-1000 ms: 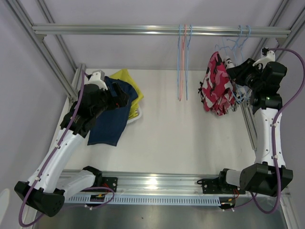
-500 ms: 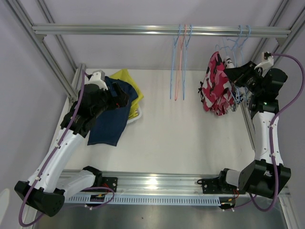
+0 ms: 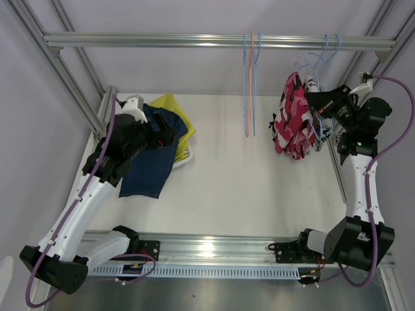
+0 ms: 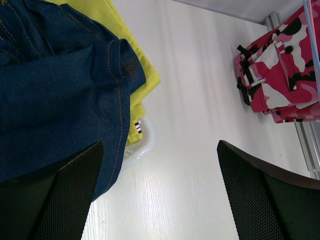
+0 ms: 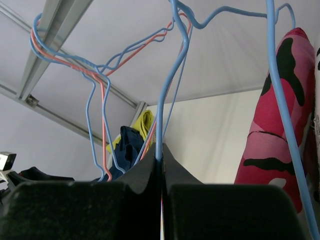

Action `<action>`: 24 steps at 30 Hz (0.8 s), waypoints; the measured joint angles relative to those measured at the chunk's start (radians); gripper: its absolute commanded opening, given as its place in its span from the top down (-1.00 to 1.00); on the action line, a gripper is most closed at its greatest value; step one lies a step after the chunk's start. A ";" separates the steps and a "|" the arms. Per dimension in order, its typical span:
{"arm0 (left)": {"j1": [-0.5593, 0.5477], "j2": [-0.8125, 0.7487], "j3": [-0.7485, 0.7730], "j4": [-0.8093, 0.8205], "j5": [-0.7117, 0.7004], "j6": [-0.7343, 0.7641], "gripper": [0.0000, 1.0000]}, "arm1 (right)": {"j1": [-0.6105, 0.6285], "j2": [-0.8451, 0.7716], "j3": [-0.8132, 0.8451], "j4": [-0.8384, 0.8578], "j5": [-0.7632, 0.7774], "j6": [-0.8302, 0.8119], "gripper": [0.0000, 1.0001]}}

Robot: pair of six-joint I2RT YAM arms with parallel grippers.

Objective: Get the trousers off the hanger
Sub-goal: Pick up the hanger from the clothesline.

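Right gripper [image 5: 161,152]: jaws together, clamped on the wire of a blue hanger [image 5: 158,132], at the upper right of the top view; whether that hanger carries cloth cannot be told. Pink-red trousers [image 3: 293,118] hang just beside it, below the rail [image 3: 162,41]. Left gripper [image 4: 160,146]: jaws wide apart, nothing between them, at the left over the table [image 3: 259,175]. Navy trousers [image 3: 150,155] lie over the yellow trousers [image 3: 174,107] and a white basket [image 4: 145,142]; bare hangers [image 3: 250,91] hang at upper centre.
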 measured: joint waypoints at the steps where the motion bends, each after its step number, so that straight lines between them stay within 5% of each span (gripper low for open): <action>1: 0.000 0.000 0.000 0.000 0.000 0.000 -0.99 | 0.000 0.000 -0.003 0.008 -0.002 0.007 1.00; 24: 0.000 0.000 0.000 0.000 0.013 0.000 -0.99 | 0.000 -0.015 -0.044 0.163 0.019 0.167 1.00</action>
